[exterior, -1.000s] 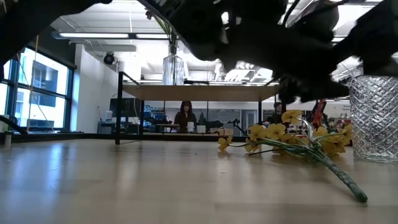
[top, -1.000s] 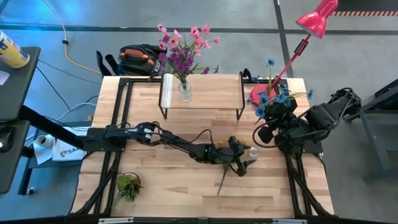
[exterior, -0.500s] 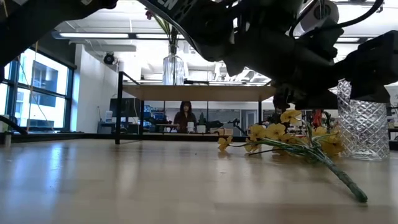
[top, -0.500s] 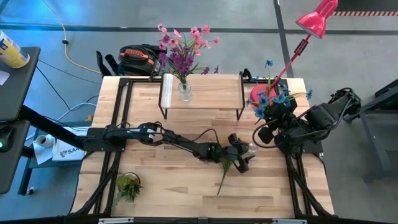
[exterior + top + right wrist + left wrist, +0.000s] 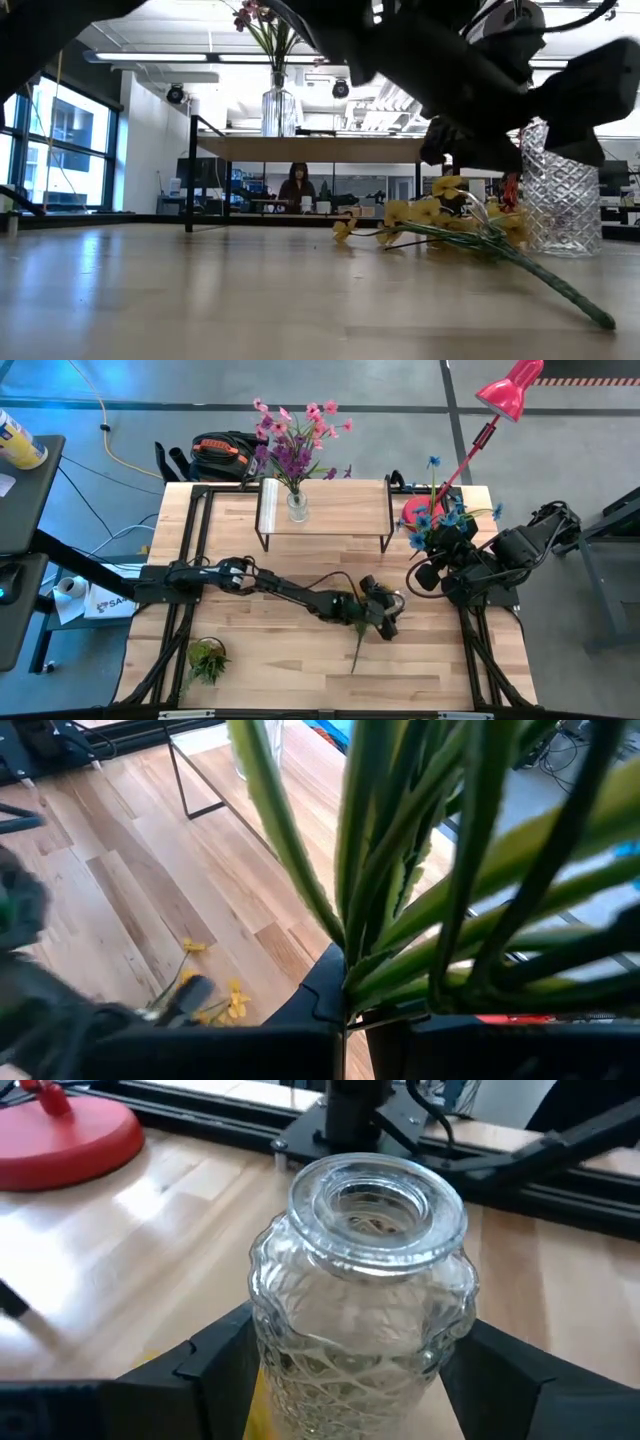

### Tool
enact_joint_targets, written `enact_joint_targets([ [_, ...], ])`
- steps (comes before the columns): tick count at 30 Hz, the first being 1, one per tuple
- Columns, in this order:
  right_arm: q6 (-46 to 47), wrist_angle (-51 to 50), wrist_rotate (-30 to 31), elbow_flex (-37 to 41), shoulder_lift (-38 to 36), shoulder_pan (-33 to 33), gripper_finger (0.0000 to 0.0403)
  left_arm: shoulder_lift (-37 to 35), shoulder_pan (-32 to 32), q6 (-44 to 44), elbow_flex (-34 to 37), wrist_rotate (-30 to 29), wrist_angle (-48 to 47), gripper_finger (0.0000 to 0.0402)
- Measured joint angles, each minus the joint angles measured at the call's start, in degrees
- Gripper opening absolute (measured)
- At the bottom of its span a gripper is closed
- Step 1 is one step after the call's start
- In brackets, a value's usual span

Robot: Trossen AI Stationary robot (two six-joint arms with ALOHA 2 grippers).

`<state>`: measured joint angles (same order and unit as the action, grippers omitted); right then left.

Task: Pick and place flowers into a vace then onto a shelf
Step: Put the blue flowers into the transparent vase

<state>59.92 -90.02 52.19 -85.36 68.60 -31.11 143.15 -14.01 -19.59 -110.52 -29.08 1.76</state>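
We see a red desk lamp (image 5: 510, 388) leaning over the worktop (image 5: 270, 660)'s far right corner, its round red base (image 5: 60, 1140) resting on the wood. A small green plant tuft (image 5: 206, 656) sits at the near left. A black and orange bag (image 5: 218, 455) lies beyond the far edge, and 1 person (image 5: 298, 186) sits in the room behind

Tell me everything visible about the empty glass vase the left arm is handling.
The empty glass vase is clear, cut with a diamond lattice pattern, with a bulging body, short neck and thick round rim; nothing is inside. It sits between the fingers of the left claw, which is shut on its body. In the low view it stands upright by the yellow flowers lying on the table; whether its base touches the table is unclear.
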Motion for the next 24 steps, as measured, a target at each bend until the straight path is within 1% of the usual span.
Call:
enact_joint_targets([
  [2,0.0,0.0,0.0,0.0,0.0,0.0,0.0008,0.0,-1.4,-1.2,0.0,-1.2,-2.3,0.0294],
  [7,0.0,0.1,-0.2,0.0,0.0,0.0,0.0008,-0.8,-4.4,-5.5,0.0,-5.2,-10.5,0.0309],
  [11,0.7,1.0,-3.7,-0.1,0.5,-1.1,0.0008,-1.9,-5.7,-8.7,0.2,-8.7,-16.4,0.0299],
  [13,1.8,1.5,-5.4,-0.1,1.4,-2.6,0.0008,-2.3,-6.1,-10.5,0.3,-9.4,-18.6,0.029],
  [17,4.7,2.8,-7.5,-0.1,4.7,-6.4,0.0008,-2.6,-6.5,-15.4,0.2,-10.5,-22.2,0.0291],
  [19,6.0,4.2,-7.0,-0.1,6.3,-8.4,0.0008,-2.6,-7.1,-17.5,0.2,-12.0,-23.9,0.0299],
  [21,6.1,7.0,-4.8,-0.1,7.8,-10.0,0.0008,-2.6,-7.7,-18.6,0.2,-13.6,-25.7,0.0307],
  [24,5.2,11.2,-2.1,-0.1,9.7,-11.1,0.0008,-2.6,-8.3,-18.5,0.2,-15.2,-26.4,0.0305],
])
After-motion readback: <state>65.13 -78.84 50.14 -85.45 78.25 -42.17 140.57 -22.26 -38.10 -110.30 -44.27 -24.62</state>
